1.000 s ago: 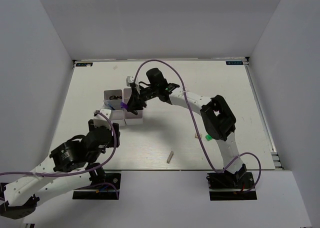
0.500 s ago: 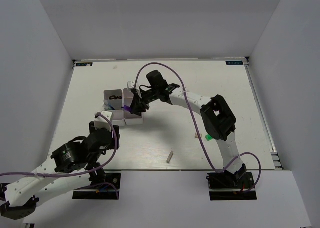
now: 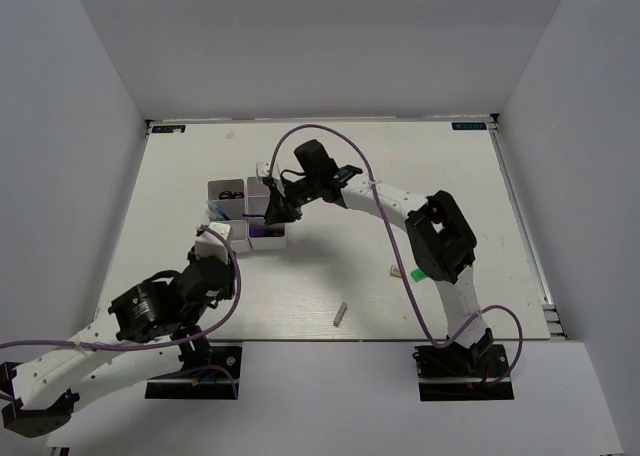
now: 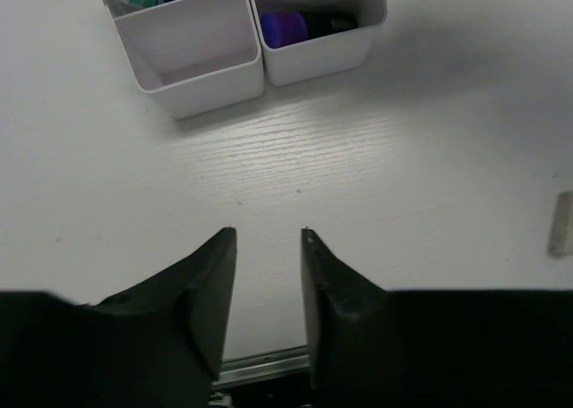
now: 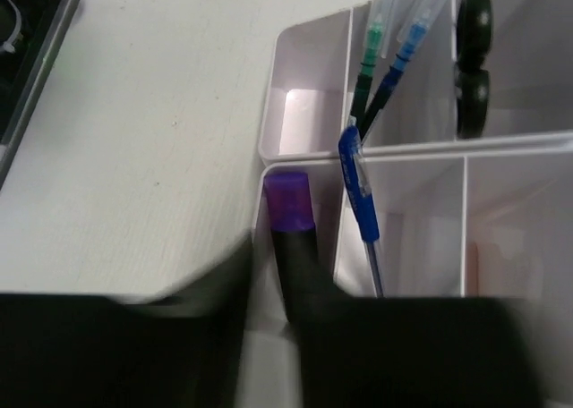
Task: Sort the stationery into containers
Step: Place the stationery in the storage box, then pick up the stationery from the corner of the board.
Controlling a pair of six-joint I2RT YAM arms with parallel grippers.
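Observation:
The white divided tray [image 3: 222, 186] stands left of centre. My right gripper [image 3: 270, 216] hangs over its near right compartment. In the right wrist view the purple marker [image 5: 294, 220] lies in that compartment beyond my nearly shut fingers [image 5: 285, 269], with a gap beside the left finger. Blue pens [image 5: 361, 184] and the black scissors [image 5: 473, 50] sit in other compartments. My left gripper [image 4: 269, 247] is open and empty over bare table in front of the tray [image 4: 201, 77]. A grey stick [image 3: 341, 313], a pink-white block [image 3: 394, 271] and a green highlighter [image 3: 415, 274] lie on the table.
White walls enclose the table on the left, the right and at the back. The grey stick also shows at the right edge of the left wrist view [image 4: 562, 222]. The right arm's purple cable arches over the table's middle.
My right gripper has lowered the purple marker into the near right compartment, and its fingers have nearly shut. My left arm has drawn back a little toward the near edge.

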